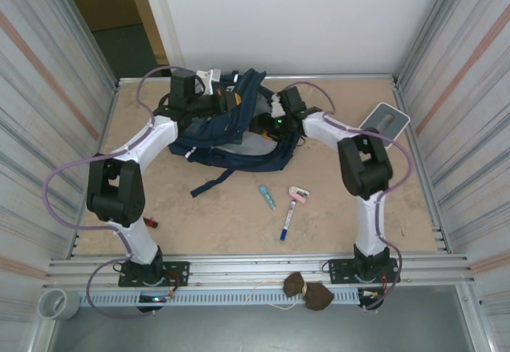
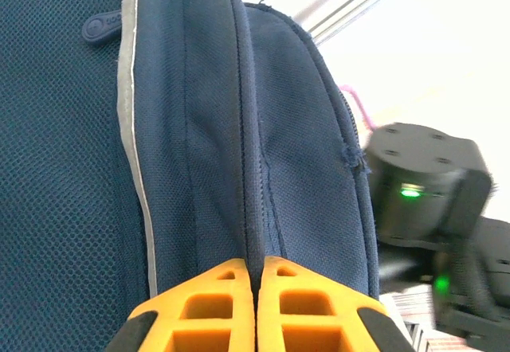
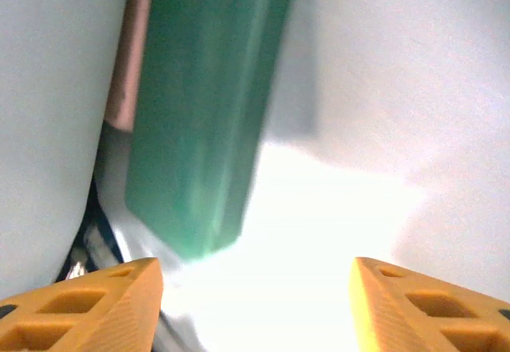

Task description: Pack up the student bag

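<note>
A: While the left end effector (image 2: 256, 271) clamps a seam of the student bag (image 1: 231, 129), far-centre on the counter (image 1: 199, 224), what's left?

B: Marker pen (image 1: 286, 223) lies unpacked; right end effector (image 3: 255, 279) gapes by a green item (image 3: 203, 121).

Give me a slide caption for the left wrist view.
Left pincer shut on a seam ridge of the navy backpack.

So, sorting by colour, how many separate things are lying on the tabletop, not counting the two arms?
Navy blue: 1, the student bag
Teal: 1, a small stick
Pink and white: 1, a small item
Blue and white: 1, a pen
Grey: 1, a flat slab
Red: 1, a tiny bit
Total: 6
</note>
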Action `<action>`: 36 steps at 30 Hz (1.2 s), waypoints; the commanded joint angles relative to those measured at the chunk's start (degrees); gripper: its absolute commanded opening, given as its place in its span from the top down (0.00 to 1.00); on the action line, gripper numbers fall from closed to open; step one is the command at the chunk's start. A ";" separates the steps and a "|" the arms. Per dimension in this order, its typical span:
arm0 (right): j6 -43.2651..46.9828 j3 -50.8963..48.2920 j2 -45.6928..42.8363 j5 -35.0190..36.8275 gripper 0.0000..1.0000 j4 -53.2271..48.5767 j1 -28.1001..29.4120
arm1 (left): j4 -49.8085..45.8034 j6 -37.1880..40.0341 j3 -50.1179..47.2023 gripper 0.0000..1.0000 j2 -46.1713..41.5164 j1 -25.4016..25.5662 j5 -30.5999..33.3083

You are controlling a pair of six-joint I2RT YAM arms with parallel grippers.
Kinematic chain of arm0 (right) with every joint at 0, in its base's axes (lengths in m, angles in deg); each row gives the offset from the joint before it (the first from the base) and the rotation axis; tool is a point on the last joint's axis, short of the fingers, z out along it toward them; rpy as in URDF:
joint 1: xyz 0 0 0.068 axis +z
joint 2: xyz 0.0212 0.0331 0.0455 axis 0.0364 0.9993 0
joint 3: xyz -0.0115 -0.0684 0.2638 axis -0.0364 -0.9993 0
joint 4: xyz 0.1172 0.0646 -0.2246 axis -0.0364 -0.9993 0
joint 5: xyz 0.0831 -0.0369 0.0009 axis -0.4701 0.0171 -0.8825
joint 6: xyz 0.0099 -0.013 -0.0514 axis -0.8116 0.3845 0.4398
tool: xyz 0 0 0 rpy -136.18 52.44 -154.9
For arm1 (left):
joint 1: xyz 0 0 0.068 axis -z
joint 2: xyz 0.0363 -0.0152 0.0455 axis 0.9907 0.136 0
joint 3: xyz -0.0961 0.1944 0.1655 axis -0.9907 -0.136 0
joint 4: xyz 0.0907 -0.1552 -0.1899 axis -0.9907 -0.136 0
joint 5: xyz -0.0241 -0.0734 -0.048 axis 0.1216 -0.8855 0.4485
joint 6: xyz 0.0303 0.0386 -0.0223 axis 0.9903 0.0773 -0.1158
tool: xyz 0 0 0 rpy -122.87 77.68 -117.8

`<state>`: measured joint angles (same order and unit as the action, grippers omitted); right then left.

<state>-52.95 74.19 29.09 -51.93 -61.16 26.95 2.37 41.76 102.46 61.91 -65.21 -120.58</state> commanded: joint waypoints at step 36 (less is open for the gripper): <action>5.59 -23.84 -13.34 31.12 0.65 -5.02 -9.14 | -13.78 15.34 -29.29 0.33 -33.13 -2.81 28.93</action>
<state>-51.35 50.03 16.17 -26.93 -58.64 22.18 -10.70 51.61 73.61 31.03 -70.11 -93.56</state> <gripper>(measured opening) 0.357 0.672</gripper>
